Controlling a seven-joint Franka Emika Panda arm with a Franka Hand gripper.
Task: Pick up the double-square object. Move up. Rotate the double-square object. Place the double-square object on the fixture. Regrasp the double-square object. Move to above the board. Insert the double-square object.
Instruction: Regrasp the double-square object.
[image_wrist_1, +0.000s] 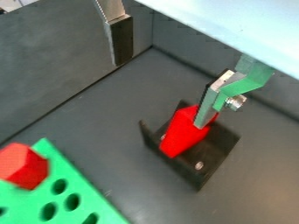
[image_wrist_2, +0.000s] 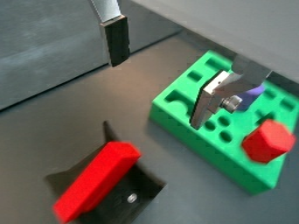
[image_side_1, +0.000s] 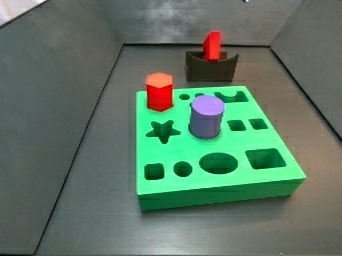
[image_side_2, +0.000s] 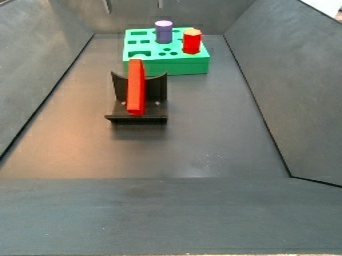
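Leaning in the scooped top of your small dark grey-black fixture (image_side_2: 138, 103), the bright red double-square object (image_side_2: 135, 84) sits tilted, well apart from the large green board (image_side_1: 211, 148). Your gripper (image_wrist_1: 170, 66) hangs above with its silver fingers (image_wrist_1: 121, 39) spread wide and nothing between them. On the board stand a red hexagonal peg (image_side_1: 159, 91) and a purple cylinder (image_side_1: 206, 116).

One board (image_side_1: 214, 165), one fixture (image_side_1: 214, 69). Three pieces: red double-square (image_side_1: 211, 45), red hex peg (image_side_1: 159, 91), purple cylinder (image_side_1: 206, 116). One gripper (image_wrist_1: 176, 61).
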